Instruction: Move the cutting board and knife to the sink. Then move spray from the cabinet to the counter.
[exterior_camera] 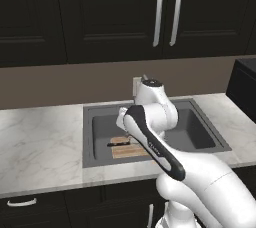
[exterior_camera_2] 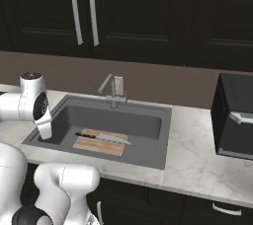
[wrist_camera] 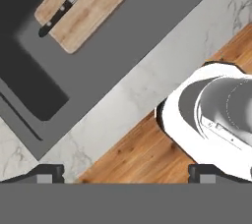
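The wooden cutting board (exterior_camera_2: 98, 145) lies flat on the floor of the dark-grey sink (exterior_camera_2: 148, 115). The knife (exterior_camera_2: 105, 138) rests across the board's far edge, black handle to the left. In the hand view the cutting board (wrist_camera: 93, 7) and knife (wrist_camera: 63, 4) show at the upper left inside the sink (wrist_camera: 147, 16). My gripper (wrist_camera: 129, 174) is open and holds nothing, high above the sink's front rim and the strip of counter (wrist_camera: 147, 85) there. The arm partly covers the cutting board (exterior_camera: 131, 151) in the left base view. The spray is hidden; the cabinet doors (exterior_camera: 165, 17) above are shut.
A silver faucet (exterior_camera_2: 113, 91) stands at the sink's back edge. A black appliance (exterior_camera_2: 234, 115) sits on the counter (exterior_camera_2: 192, 155) at the right. Marble counter (exterior_camera: 40, 142) stretches to the sink's left. Wooden floor (wrist_camera: 142, 154) shows below the counter's front.
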Available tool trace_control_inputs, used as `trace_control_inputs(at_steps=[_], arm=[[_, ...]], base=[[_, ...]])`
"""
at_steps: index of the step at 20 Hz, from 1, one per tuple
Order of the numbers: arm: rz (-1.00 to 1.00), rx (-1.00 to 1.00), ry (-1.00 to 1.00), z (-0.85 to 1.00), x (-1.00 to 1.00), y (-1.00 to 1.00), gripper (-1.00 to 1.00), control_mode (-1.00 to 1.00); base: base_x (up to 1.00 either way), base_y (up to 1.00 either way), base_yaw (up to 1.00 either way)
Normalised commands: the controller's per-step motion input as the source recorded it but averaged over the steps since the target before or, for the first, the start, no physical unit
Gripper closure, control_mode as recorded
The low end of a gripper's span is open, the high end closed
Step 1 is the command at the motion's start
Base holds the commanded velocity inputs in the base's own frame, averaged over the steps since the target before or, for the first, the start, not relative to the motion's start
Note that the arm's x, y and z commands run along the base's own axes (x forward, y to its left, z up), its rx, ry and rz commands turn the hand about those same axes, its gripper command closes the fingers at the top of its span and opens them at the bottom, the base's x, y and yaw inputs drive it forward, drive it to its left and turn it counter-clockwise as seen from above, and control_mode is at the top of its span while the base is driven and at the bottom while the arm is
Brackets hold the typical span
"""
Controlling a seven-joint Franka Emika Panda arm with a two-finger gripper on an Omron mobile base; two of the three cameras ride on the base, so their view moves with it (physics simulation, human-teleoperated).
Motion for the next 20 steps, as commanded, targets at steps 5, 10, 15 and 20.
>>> trace_control_inputs(at_steps=[5,10,15,20], arm=[[0.36,-0.06,-0.02,0.37,-0.53,-0.08,-1.00,-1.00],[0.30,-0.06,-0.06,0.36,-0.50,-0.13,-1.00,-1.00],[0.21,-0.02,-0.09,0.33,-0.49,-0.17,-1.00,-1.00],[0.18,0.00,-0.10,0.22,-0.45,-0.22,-1.00,-1.00]], base=[[0.00,0.00,0.00],[0.00,0.00,0.00],[0.00,0.00,0.00],[0.00,0.00,0.00]])
